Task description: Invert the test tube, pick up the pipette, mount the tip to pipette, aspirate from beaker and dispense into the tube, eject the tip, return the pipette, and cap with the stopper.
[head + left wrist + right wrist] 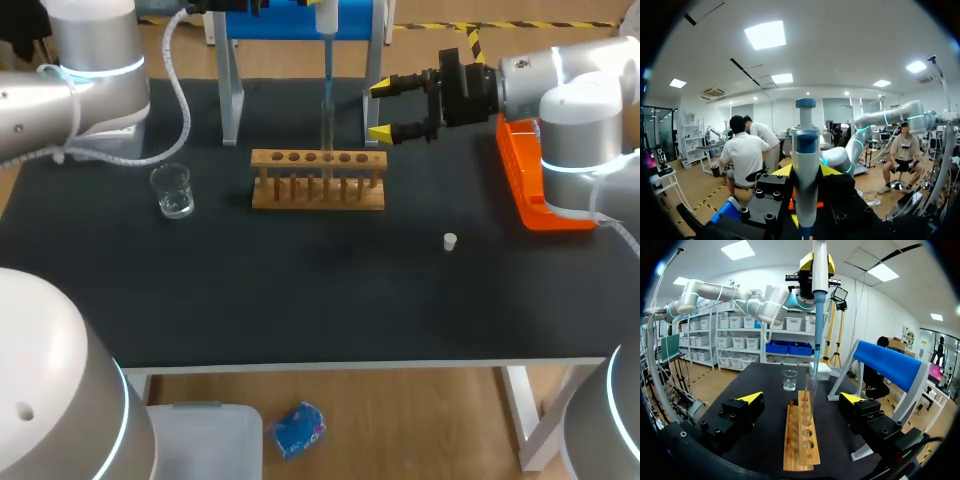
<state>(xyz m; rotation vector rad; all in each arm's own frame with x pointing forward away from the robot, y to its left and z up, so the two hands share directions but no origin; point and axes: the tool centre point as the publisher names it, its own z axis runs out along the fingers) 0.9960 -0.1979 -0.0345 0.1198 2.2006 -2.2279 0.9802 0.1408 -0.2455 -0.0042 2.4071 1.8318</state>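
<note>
The left end effector [806, 172] grips the pipette [805, 150], whose tip [816, 340] meets the mouth of the test tube [811, 390], upright in the wooden rack [318, 190]. The right end effector [383, 110] hangs open just beside the rack. The beaker [173, 190] and the stopper [450, 241] stand well apart on the table [300, 310].

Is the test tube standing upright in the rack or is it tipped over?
Upright: the tube stands vertical in a rack hole, with the pipette poised at its mouth.

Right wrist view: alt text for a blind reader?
The left claw holds a pipette upright, its tip at the mouth of a test tube standing in a wooden rack. The rack sits ahead of the open right claw, a beaker beyond it.
</note>
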